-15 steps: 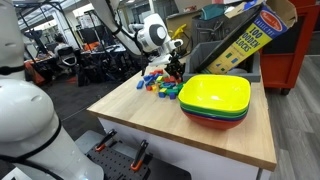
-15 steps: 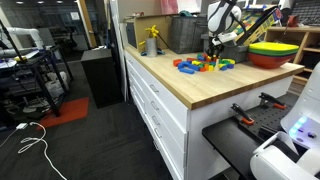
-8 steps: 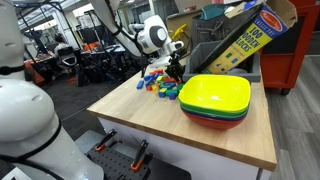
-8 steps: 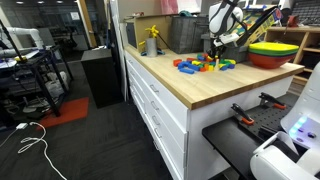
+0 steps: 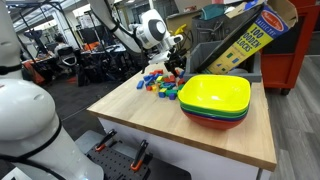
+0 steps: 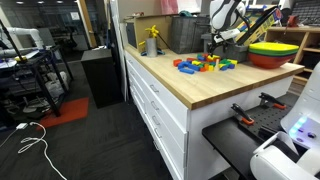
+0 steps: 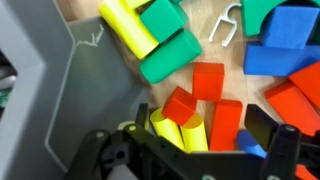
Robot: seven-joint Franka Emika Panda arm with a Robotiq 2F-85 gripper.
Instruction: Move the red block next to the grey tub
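In an exterior view my end effector (image 5: 177, 68) hangs over the block pile (image 5: 160, 85) at the bench's (image 5: 150, 125) far edge, fingers too small to read. In an exterior view the grey tub (image 6: 186, 35) stands just behind it. The wrist view shows the fingers spread and empty above the red block (image 7: 181, 105), near the tub's cropped wall.

A wooden table (image 5: 190, 135) with toys on it
A pile of blocks (image 5: 160, 85) lies on the light wood, red, yellow, green and blue, just beside the grey tub (image 7: 40, 80). A stack of bowls (image 5: 215, 102) sits on the table too, with the yellow one on top.
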